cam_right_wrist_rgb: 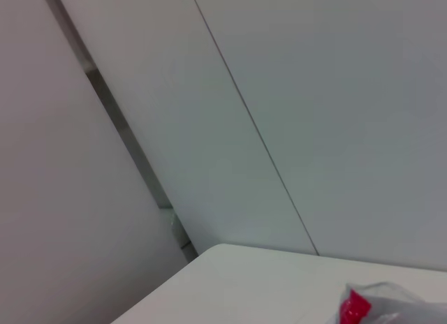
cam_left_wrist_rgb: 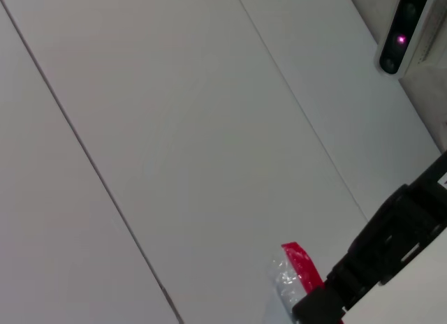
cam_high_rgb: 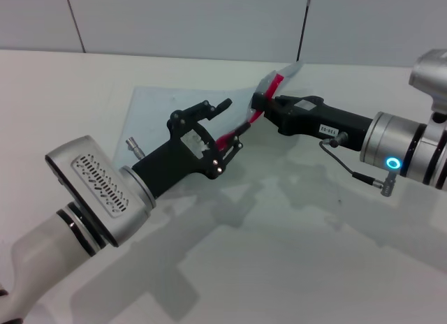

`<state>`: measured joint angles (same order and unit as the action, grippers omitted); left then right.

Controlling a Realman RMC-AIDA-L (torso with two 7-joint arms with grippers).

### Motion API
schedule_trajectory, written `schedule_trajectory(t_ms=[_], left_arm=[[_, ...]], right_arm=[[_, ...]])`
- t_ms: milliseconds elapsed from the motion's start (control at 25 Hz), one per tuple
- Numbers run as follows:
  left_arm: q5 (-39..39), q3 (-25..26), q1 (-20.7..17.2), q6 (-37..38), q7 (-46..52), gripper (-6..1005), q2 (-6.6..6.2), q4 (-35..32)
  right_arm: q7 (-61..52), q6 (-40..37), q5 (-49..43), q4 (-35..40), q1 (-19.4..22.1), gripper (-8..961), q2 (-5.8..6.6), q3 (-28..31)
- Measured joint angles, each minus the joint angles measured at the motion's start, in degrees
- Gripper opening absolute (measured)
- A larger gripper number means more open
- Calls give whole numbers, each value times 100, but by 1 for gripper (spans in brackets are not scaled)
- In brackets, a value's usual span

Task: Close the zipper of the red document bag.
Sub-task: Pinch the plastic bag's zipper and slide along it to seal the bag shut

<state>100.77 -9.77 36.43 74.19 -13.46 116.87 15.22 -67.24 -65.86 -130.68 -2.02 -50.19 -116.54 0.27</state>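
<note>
The red document bag is a pale translucent pouch lying flat on the white table, with its right end lifted. Its red zipper runs up along the raised edge toward the bag's corner. My right gripper is shut on the zipper edge near that raised end. My left gripper is open just left of it, its lower finger against the red strip. The left wrist view shows the zipper's end beside the right gripper's black body. The right wrist view shows the zipper's red tip.
The white table stretches in front of both arms, with grey wall panels behind it. A small metal stud sticks out from my left wrist. A camera unit is mounted on my right arm.
</note>
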Motion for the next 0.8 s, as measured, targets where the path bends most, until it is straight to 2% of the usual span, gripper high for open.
schedule_trajectory(t_ms=[200,400,800], left_arm=[[-13,9,9,-23,2,382,-7,-10],[24,-24,15,-32,24,342,-7,1],[38,-52,17,-76,3,349,2,31]], right_arm=[[7,-2,-42,-51,-33,14,0,-1],[9,-5,-69,-56,-48,14,0,-1],[10,-210,-71,-68,-53,13,0,33]])
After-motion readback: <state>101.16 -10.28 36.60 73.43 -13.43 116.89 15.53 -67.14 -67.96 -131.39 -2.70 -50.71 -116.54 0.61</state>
